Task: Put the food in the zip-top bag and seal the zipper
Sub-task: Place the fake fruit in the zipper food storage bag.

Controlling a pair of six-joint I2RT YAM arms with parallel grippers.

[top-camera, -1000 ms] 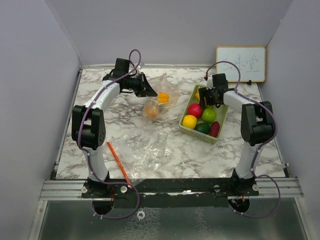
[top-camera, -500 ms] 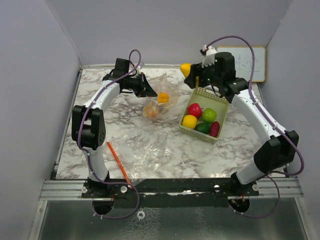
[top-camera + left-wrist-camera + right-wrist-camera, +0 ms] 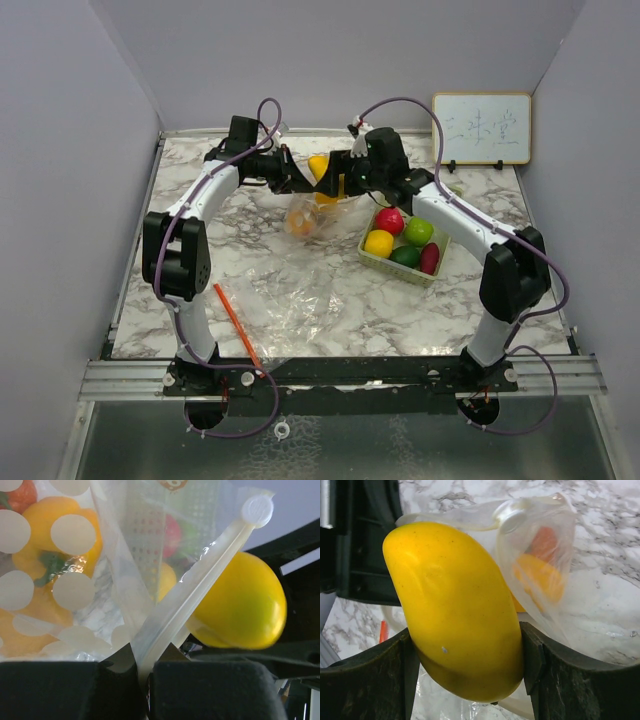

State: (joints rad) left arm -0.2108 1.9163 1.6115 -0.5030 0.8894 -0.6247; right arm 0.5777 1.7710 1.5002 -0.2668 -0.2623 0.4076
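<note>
My left gripper point(image 3: 298, 182) is shut on the zipper rim point(image 3: 200, 585) of the clear dotted zip-top bag point(image 3: 325, 208) and holds its mouth up. A yellow-orange pepper point(image 3: 55, 535) and another orange piece point(image 3: 303, 222) lie inside the bag. My right gripper point(image 3: 328, 174) is shut on a glossy yellow fruit point(image 3: 455, 610), held right at the bag's mouth beside the left fingers; the fruit also shows in the left wrist view point(image 3: 245, 605). Red point(image 3: 390, 220), green point(image 3: 418, 231), yellow point(image 3: 379, 243), dark green point(image 3: 405, 256) and dark red point(image 3: 429, 258) food sits in the pale green basket point(image 3: 441, 256).
A second clear plastic bag point(image 3: 300, 300) lies flat near the table's front. An orange stick point(image 3: 236, 325) lies at the front left. A small whiteboard point(image 3: 481, 128) leans at the back right wall. Grey walls close in three sides.
My right gripper lifted the yellow fruit out of the basket and carried it left to the bag's mouth. The left gripper kept its hold on the bag rim.
</note>
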